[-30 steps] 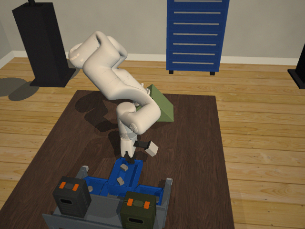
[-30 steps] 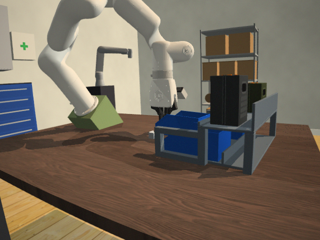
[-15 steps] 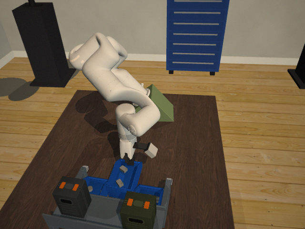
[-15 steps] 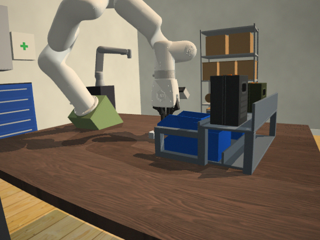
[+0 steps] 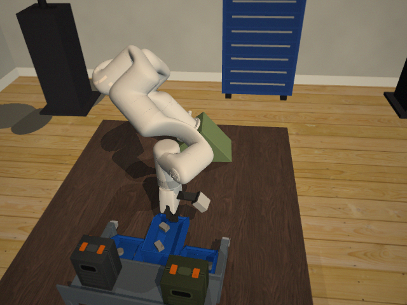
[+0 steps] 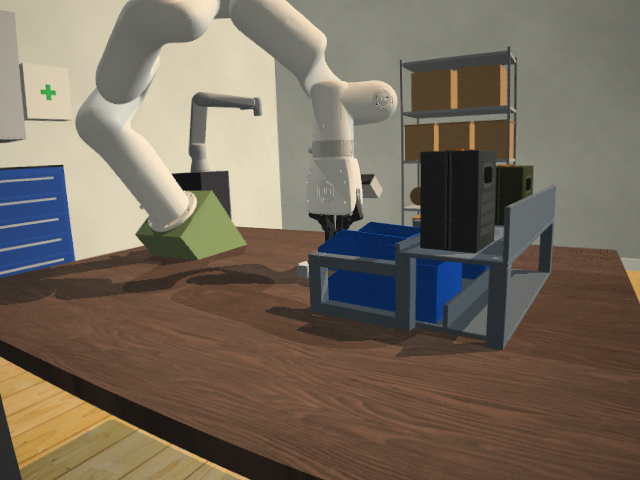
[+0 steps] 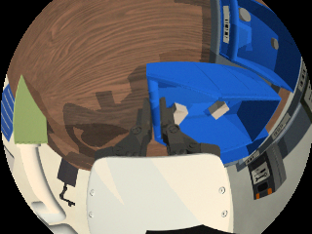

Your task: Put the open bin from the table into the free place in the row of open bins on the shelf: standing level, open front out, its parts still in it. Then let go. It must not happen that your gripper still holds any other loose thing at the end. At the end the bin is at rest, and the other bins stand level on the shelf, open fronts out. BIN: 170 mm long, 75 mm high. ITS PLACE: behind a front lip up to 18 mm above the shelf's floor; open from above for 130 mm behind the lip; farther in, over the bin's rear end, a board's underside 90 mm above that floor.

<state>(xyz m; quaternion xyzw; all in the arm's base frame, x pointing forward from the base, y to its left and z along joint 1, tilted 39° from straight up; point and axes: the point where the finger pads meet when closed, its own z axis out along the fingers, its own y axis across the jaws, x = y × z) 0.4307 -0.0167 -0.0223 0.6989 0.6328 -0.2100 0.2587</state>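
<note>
Nearest me on the top view, a dark case (image 5: 95,262) (image 6: 456,200) and an olive case (image 5: 184,279) (image 6: 514,194) stand on the upper board of the grey shelf (image 5: 141,276) (image 6: 530,209). Beyond them, between two blue bins, I have the task's bin (image 5: 180,234) (image 7: 207,80) at the middle of the row, two loose parts inside. My fingers (image 5: 171,216) (image 6: 337,227) are clenched on its front wall. Farther off, the arm's green wedge base (image 5: 220,144) (image 6: 217,227) (image 7: 30,117) sits on the counter (image 5: 259,183) (image 6: 258,382) (image 7: 97,44).
</note>
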